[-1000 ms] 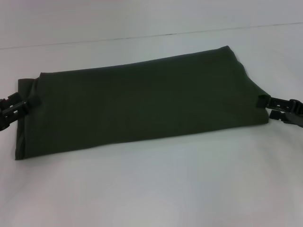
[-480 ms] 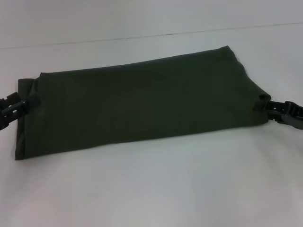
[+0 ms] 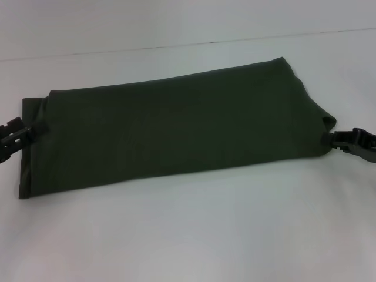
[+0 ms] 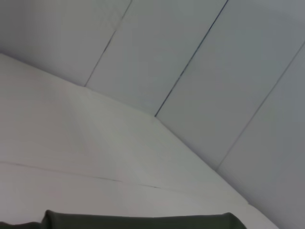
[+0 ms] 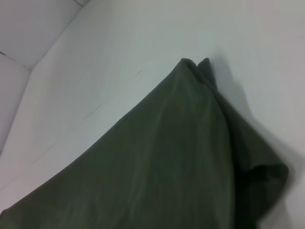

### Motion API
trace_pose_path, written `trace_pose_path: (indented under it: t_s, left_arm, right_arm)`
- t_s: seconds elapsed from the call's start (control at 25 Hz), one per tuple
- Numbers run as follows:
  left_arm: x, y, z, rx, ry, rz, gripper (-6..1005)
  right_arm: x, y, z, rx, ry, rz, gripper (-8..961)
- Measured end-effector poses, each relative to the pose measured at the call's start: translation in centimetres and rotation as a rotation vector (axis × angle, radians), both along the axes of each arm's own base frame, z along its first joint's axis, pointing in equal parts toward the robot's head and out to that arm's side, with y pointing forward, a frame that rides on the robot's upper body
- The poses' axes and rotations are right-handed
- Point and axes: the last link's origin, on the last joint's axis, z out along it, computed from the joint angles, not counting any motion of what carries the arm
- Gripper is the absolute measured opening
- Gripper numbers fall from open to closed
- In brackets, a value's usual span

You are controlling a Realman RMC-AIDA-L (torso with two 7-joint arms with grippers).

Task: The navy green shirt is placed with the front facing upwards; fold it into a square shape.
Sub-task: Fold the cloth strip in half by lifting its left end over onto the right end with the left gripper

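No text, label, brand, number or sign can be read anywhere. The navy green shirt (image 3: 176, 129) shows only plain dark cloth, folded, with no lettering visible.

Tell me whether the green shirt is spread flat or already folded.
Folded. The navy green shirt lies as a long, layered band on the table, no lettering or sleeves showing; not yet square.

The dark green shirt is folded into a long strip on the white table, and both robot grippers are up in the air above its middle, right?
Not quite. The head view shows the dark olive-green cotton shirt folded into a long strip on the white table, but the grippers are at its ends: left gripper at the left end, right gripper at the right end.
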Motion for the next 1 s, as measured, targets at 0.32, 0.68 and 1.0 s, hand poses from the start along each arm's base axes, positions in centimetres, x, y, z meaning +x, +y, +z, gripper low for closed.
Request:
trace_pose_path:
  t_s: [0.32,0.68,1.0]
  left_arm:
    - [-0.9,-0.2,-0.4,-0.028,0.040,0.043,948]
    - [-2.3,-1.2,-0.6,-0.116,0.136,0.077,949]
    - [-3.2,-1.9,-0.3,-0.215,0.195,0.123,949]
  right_arm:
    - [0.0,0.1,0.0,0.002,-0.003,0.000,163]
    - [0.1,0.2,0.1,0.006,-0.011,-0.001,6]
    - [0.2,0.1,0.2,0.013,-0.016,0.000,6]
